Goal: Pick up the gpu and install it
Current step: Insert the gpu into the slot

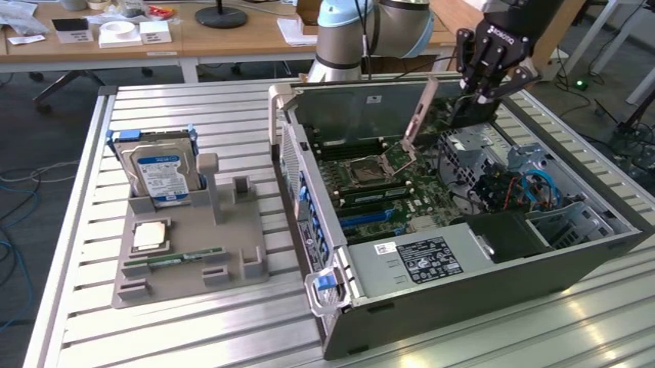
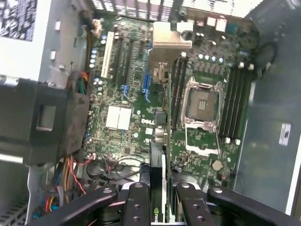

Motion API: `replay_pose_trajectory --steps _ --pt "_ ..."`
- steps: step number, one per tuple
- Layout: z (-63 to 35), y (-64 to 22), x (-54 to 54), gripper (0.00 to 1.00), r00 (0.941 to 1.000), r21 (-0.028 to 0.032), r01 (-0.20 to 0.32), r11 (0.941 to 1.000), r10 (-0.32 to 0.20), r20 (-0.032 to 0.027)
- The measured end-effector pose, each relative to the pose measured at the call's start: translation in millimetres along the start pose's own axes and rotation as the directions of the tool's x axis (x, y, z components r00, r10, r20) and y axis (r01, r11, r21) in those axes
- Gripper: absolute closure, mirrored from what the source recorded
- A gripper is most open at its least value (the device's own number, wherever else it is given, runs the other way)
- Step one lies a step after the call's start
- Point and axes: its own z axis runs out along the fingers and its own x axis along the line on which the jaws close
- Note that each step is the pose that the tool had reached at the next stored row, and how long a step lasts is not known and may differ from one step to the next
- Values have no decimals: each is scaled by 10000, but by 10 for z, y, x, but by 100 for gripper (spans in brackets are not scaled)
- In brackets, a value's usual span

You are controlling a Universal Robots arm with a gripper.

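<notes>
While hanging over the far side of the open computer case [image 1: 492,299], points down from an arm [image 1: 358,31] based at the bench's back edge. Holds the graphics card [image 1: 473,113] [image 2: 157,183] edge-on in a narrowly set gripper [image 1: 483,93] [image 2: 162,202] above the motherboard [image 2: 127,117]. Slatted metal bench [image 1: 205,330]; by its edge at the exterior view's left, a grey tray [image 1: 189,230] with an upright hard drive [image 1: 159,172]. Wooden desks [image 1: 235,42] behind.

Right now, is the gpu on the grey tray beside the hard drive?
No, the gripper holds the gpu over the open case, away from the grey tray.
</notes>
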Motion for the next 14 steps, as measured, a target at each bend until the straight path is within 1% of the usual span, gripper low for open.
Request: replay_pose_trajectory --steps 2,5,6,7,9,10,11,14 --pt "7 4 0 74 9994 7 -334 9994 334 12" --pt "7 6 0 74 9994 8 -346 9994 346 13" --pt "7 9 -1 74 9994 12 -347 9994 347 24" --pt "12 13 -2 74 9994 25 -347 9994 347 37" --pt "33 33 -4 74 9994 80 -344 9994 344 31" --pt "49 45 -5 74 9994 96 -344 9994 344 31" --pt "67 55 -6 74 9994 107 -345 9993 345 32" --pt "114 65 -7 74 9993 111 -380 9992 380 32"
